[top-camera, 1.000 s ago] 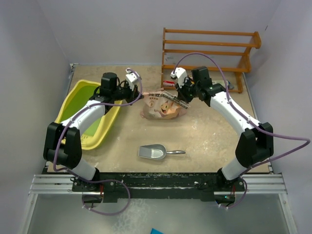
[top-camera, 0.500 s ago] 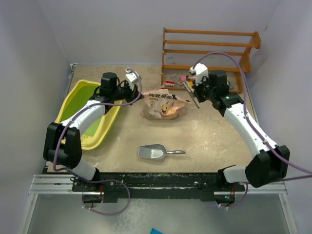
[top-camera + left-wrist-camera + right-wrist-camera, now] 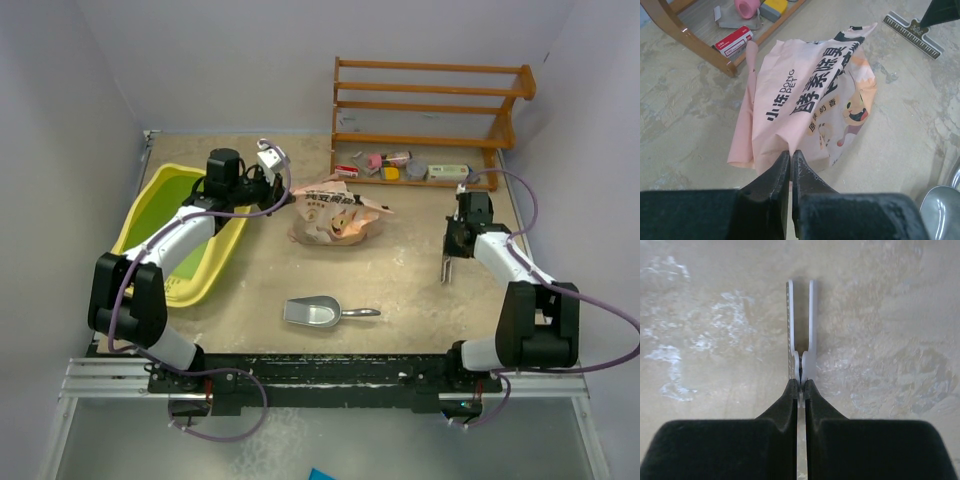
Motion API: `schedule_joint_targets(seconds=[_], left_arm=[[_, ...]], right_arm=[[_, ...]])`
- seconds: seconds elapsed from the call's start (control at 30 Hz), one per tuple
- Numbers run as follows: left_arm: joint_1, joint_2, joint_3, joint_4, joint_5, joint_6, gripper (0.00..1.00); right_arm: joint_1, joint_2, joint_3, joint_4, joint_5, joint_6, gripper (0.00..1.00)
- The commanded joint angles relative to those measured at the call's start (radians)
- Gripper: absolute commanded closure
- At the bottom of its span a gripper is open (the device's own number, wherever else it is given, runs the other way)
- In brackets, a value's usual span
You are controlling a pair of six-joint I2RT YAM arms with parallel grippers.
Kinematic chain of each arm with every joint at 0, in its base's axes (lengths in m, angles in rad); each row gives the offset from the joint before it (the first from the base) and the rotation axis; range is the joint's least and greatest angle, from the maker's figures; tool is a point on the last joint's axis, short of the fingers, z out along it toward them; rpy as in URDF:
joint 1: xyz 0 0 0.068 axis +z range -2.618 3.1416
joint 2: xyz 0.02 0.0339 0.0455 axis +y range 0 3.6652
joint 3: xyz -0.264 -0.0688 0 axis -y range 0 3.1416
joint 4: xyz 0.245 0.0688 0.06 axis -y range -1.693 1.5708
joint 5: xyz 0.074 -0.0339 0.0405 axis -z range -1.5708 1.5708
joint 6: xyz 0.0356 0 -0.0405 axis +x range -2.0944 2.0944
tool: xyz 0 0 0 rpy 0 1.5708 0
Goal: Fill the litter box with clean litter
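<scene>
Grey clip (image 3: 801,325) pinched in the right gripper (image 3: 800,383)

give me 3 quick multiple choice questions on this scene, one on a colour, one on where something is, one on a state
1. What colour is the litter box outside?
A yellow
B blue
C red

2. Where is the scoop?
A inside the litter box
B on the table, nearer the arm bases than the bag
C on top of the bag

3. The right gripper is:
A open and empty
B shut on the clip
C shut on the scoop

Answers:
1 A, its rim and walls show yellow in the top view.
2 B, it lies on bare table below the bag in the top view.
3 B, the right wrist view shows the clip pinched between the closed fingers.
</scene>
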State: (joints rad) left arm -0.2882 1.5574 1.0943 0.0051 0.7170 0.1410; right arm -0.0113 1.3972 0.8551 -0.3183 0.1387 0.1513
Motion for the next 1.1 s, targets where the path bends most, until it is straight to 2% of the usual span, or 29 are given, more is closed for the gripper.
schedule_joint_targets(seconds=[0.0, 0.1, 0.2, 0.3, 0.37, 0.43, 0.53, 0.57, 0.63, 0.7, 0.73, 0.77, 0.83, 0.9, 0.97, 1.07], left_arm=[[-0.019, -0.043, 0.02, 0.038, 0.05, -0.022, 0.91], [-0.019, -0.042, 0.021, 0.042, 0.048, -0.029, 0.81], [-0.019, -0.047, 0.024, 0.049, 0.058, -0.053, 0.62], [-0.017, -0.066, 0.021, 0.065, 0.061, -0.086, 0.44], [-0.012, -0.073, 0.035, 0.064, 0.043, -0.177, 0.37], [0.02, -0.057, 0.084, 0.035, 0.057, -0.291, 0.37], [0.091, 0.004, 0.186, -0.05, 0.1, -0.533, 0.52], [0.123, 0.037, 0.217, -0.076, 0.155, -0.624, 0.56], [0.179, 0.1, 0.233, -0.021, 0.303, -0.805, 0.61], [0.2, 0.154, 0.2, 0.139, 0.373, -0.973, 0.61], [0.199, 0.18, 0.207, 0.114, 0.375, -0.993, 0.62], [0.194, 0.213, 0.253, -0.003, 0.364, -0.951, 0.63], [0.164, 0.287, 0.406, -0.336, 0.297, -0.758, 0.62], [0.132, 0.345, 0.549, -0.553, 0.21, -0.633, 0.6], [0.123, 0.363, 0.593, -0.566, 0.211, -0.627, 0.59], [0.123, 0.353, 0.582, -0.497, 0.218, -0.664, 0.59]], right_arm=[[-0.035, -0.031, -0.039, 0.119, -0.02, 0.096, 1.0], [-0.041, 0.006, -0.019, 0.096, -0.035, 0.086, 1.0], [-0.041, 0.02, -0.007, 0.08, -0.034, 0.091, 0.99], [-0.041, -0.01, -0.016, 0.08, -0.033, 0.103, 0.82], [-0.041, -0.039, -0.017, 0.073, -0.045, 0.105, 0.62], [-0.041, -0.072, -0.017, 0.068, -0.063, 0.108, 0.54], [-0.041, -0.134, -0.011, 0.051, -0.09, 0.109, 0.49], [-0.041, -0.155, -0.006, 0.04, -0.102, 0.107, 0.49], [-0.041, -0.204, 0.006, 0.005, -0.105, 0.097, 0.48], [-0.041, -0.263, 0.004, -0.009, -0.107, 0.079, 0.48], [-0.041, -0.29, 0.004, -0.011, -0.121, 0.078, 0.48], [-0.04, -0.315, 0.005, -0.016, -0.133, 0.078, 0.48], [-0.041, -0.363, 0.007, -0.026, -0.161, 0.078, 0.46], [-0.04, -0.39, 0.012, -0.04, -0.175, 0.065, 0.43], [-0.039, -0.406, 0.021, -0.061, -0.182, 0.045, 0.42], [-0.039, -0.426, 0.028, -0.08, -0.204, 0.04, 0.42]])
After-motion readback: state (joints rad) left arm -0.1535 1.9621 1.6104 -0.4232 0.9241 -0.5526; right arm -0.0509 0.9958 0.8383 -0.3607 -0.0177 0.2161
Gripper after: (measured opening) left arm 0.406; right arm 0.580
